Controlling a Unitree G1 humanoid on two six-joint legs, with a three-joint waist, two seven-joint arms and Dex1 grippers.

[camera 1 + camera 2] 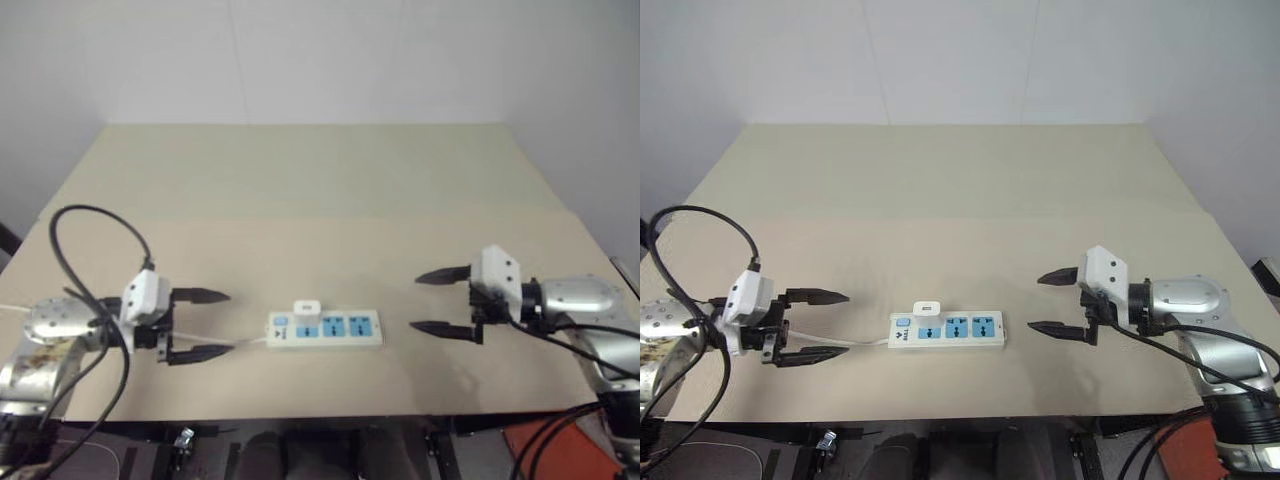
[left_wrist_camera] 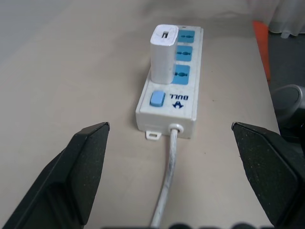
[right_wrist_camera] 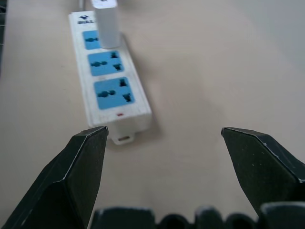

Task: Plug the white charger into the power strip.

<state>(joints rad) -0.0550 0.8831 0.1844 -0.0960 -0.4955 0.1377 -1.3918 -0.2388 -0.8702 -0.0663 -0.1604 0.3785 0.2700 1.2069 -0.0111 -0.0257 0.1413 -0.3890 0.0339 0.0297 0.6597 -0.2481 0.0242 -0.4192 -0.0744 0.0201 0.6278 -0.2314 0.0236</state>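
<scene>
The charger [image 2: 164, 55] stands upright in the strip [image 1: 325, 329], seated in the blue socket nearest the switch [image 2: 157, 98] and cord [image 2: 167, 183] end; its base sits flush on the strip's face with no prongs showing, so the plugging looks done. The other two sockets are bare. The strip lies flat near the front edge of the table [image 1: 300, 180], about midway between the two arms, its cord running off toward the left gripper [image 1: 197, 324]. That gripper hangs beside the cord end with its black fingers spread wide and nothing between them. The right gripper [image 1: 444, 301] sits well off the far end of the strip, likewise wide open and empty, pointing back toward it. Neither one touches charger or strip. As far as can be judged, nothing of the task is left except perhaps drawing the arms clear; whether the charger is pressed fully home cannot be confirmed, though it stands straight and untilted.
</scene>
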